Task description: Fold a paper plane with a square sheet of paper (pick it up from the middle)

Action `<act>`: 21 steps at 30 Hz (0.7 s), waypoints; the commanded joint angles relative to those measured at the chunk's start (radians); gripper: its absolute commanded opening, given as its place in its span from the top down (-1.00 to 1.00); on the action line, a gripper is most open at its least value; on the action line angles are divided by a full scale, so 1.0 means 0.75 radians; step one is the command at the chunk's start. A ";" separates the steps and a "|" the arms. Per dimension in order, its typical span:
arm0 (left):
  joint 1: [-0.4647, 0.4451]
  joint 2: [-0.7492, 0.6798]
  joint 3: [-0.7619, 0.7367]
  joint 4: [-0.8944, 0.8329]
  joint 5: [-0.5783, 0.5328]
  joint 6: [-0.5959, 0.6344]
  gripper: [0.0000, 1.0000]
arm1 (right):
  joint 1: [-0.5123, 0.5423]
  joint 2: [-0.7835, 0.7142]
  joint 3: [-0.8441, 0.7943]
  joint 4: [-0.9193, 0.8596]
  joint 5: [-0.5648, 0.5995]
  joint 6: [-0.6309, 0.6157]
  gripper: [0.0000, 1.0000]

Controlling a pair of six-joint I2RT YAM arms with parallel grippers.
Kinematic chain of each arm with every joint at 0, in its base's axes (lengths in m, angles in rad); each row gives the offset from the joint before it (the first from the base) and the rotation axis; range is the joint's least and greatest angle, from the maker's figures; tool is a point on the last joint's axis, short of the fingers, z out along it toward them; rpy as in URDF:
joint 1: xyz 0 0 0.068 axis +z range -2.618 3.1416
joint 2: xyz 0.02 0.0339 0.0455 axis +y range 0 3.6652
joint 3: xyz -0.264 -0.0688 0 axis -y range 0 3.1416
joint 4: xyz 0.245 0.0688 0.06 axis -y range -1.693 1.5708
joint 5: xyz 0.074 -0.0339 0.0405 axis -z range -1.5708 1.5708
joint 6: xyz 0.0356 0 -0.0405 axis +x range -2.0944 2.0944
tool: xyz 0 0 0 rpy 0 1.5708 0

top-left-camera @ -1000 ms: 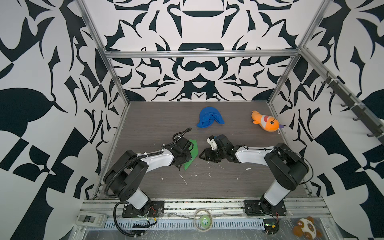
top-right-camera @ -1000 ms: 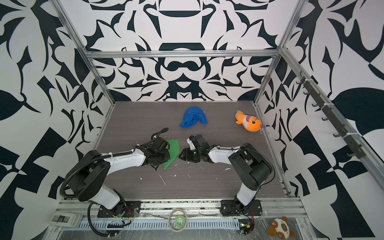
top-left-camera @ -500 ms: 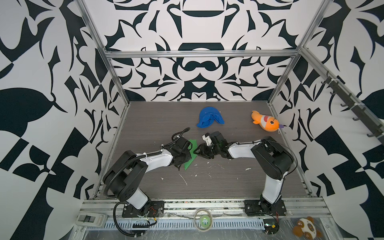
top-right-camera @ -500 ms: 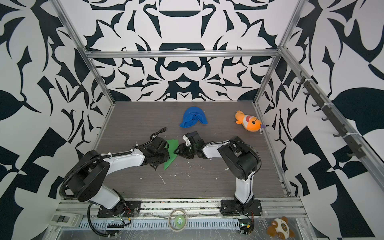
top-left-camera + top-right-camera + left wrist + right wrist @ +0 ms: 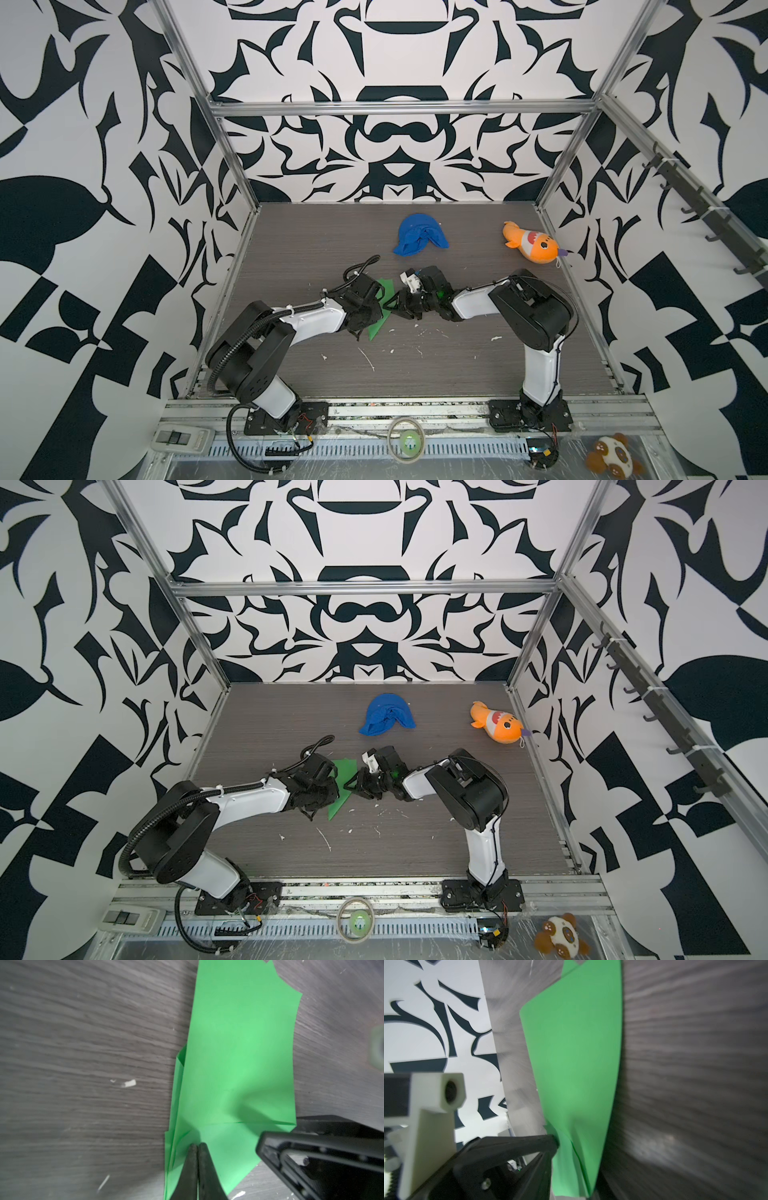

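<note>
One folded green paper [image 5: 386, 287] lies between left claw [image 5: 196, 1148] and right claw [image 5: 394, 304].

The left pincer [image 5: 196, 1148], clamped on the green paper [image 5: 385, 289], and the right pincer [image 5: 392, 304] meet tip to tip at the middle of the counter [image 5: 457, 374], and with both arms stretched low they bar any pass across that line. Behind them a bare strip runs up to the blue cloth [image 5: 419, 239] and, near the right wall, the orange plush fish [image 5: 530, 247]. The front of the counter lies open but for small white scraps [image 5: 368, 359].
</note>
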 commanded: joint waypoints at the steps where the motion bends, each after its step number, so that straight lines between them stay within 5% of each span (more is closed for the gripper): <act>1: 0.003 0.023 -0.044 -0.056 0.017 0.015 0.85 | 0.000 -0.016 -0.006 -0.003 0.031 -0.022 0.65; 6: 0.001 -0.138 -0.036 -0.007 0.049 0.097 0.64 | -0.002 -0.121 -0.064 -0.024 0.150 -0.033 0.92; 13: -0.025 -0.315 -0.066 0.177 0.077 0.260 -0.21 | -0.025 -0.398 -0.197 -0.195 0.404 -0.048 1.00; 21: -0.103 -0.248 -0.071 0.448 0.095 0.501 -0.99 | -0.133 -0.654 -0.260 -0.511 0.582 0.052 1.00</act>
